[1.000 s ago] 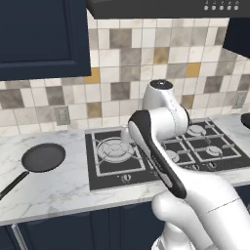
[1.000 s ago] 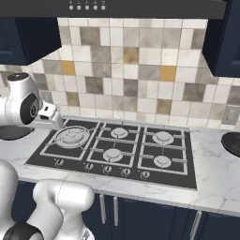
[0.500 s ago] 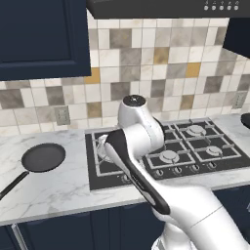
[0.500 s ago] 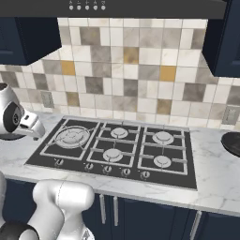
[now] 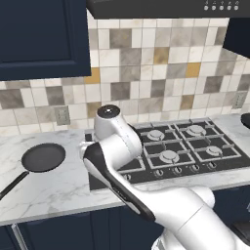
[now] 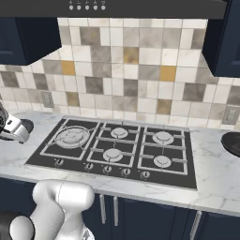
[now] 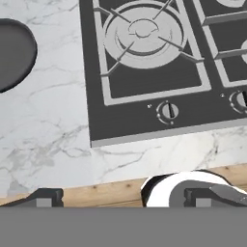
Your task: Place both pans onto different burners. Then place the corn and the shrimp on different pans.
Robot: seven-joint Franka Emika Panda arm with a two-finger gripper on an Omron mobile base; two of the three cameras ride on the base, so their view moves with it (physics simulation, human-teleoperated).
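A black pan (image 5: 43, 157) with a long black handle lies on the marble counter left of the cooktop (image 5: 195, 146); its rim also shows in the hand view as the pan (image 7: 12, 53). A second pan (image 6: 233, 142) sits at the far right, its handle out of frame. Small silver-capped burners (image 6: 119, 132) stand bare under the grates. My gripper (image 7: 123, 198) is open and holds nothing. It hovers over the counter's front edge between the left pan and the cooktop, and appears at the left edge of the right base view as the gripper (image 6: 18, 131). The corn and the shrimp are out of view.
The large multi-ring burner (image 7: 142, 33) fills the cooktop's left end, with control knobs (image 7: 167, 111) along the front. A tiled backsplash, dark upper cabinets (image 5: 39, 39) and a range hood stand behind. Bare marble (image 7: 48, 135) lies between pan and cooktop.
My arm has swung left from above the cooktop toward the counter beside the left pan. The gripper has stayed open. The pans have not moved.
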